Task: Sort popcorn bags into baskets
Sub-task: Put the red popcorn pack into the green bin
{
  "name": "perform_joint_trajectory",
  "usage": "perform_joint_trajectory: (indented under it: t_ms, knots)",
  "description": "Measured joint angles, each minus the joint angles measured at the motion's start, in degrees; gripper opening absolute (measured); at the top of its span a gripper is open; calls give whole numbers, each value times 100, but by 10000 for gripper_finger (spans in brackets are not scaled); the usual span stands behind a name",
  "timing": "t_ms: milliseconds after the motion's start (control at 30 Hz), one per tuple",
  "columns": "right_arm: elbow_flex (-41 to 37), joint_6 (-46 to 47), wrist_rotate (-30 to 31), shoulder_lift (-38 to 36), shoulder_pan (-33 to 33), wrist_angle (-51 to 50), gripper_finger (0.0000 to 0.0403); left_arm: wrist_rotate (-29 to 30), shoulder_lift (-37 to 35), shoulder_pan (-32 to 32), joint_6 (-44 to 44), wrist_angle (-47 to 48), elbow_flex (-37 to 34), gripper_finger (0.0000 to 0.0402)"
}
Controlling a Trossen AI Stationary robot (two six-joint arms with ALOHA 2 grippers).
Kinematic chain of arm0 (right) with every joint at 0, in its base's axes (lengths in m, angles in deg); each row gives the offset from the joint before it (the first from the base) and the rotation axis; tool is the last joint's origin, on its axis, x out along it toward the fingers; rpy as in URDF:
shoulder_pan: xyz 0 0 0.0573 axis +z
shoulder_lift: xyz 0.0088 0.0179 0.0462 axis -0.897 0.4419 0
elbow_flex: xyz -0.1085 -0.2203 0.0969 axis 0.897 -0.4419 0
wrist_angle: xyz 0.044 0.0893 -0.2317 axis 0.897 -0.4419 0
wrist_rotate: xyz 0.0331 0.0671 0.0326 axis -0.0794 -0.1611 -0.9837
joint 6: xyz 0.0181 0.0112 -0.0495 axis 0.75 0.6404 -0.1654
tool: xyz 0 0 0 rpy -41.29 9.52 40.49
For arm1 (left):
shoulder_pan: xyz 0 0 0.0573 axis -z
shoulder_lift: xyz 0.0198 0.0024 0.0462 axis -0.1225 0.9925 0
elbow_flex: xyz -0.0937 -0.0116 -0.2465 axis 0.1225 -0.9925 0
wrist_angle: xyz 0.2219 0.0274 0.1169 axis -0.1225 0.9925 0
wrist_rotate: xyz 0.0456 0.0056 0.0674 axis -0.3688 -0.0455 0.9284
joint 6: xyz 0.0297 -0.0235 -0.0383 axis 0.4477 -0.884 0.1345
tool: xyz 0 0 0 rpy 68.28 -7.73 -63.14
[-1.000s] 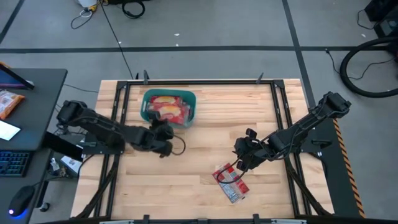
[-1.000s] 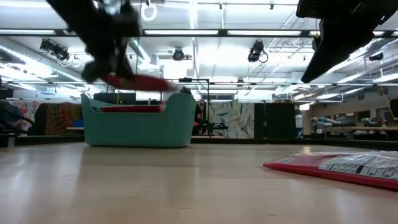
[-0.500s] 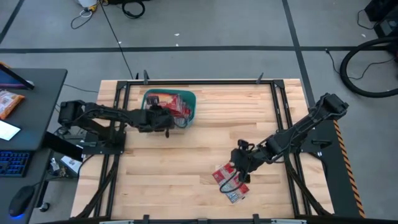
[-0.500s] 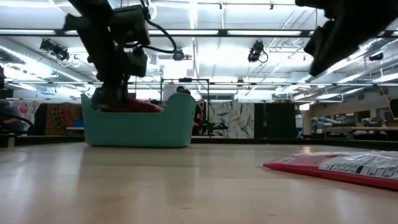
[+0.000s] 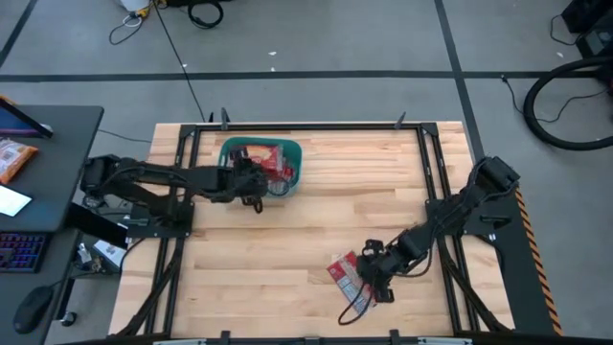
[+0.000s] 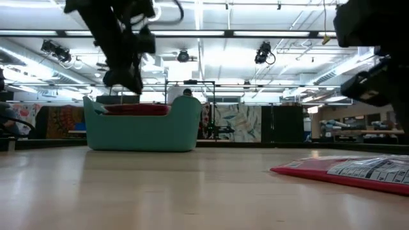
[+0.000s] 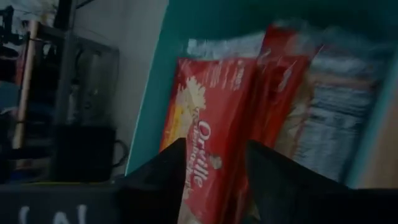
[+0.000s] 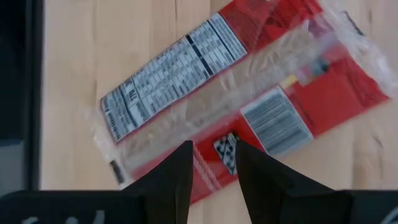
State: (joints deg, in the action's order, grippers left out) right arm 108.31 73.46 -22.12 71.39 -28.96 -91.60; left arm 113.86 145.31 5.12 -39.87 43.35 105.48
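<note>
Since the earlier frame my right gripper (image 5: 372,278) dropped over the table's last popcorn bag (image 8: 242,99), fingers narrowly parted, empty. Left gripper (image 5: 257,182) hovers open over the basket (image 5: 297,172). Bag looks light, crinkly, slippery; I'd pinch an edge.

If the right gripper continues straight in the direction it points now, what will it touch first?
Most likely the popcorn bag lying flat on the table. The right gripper points down at it with its fingers open, and nothing shows between them. How far above the bag it is cannot be judged.
</note>
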Motion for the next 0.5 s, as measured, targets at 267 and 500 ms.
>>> perform_joint_trajectory:
  t_ms: [267, 500]
  knots:
    - [30, -608, 316, 743, -135, 1092, 125, -1546, -578, 747, -791, -23, 4, 175]
    - [4, -1689, 1055, 1093, -1045, 2438, 125, -2334, -348, 1878, -1206, -389, 3, 176]
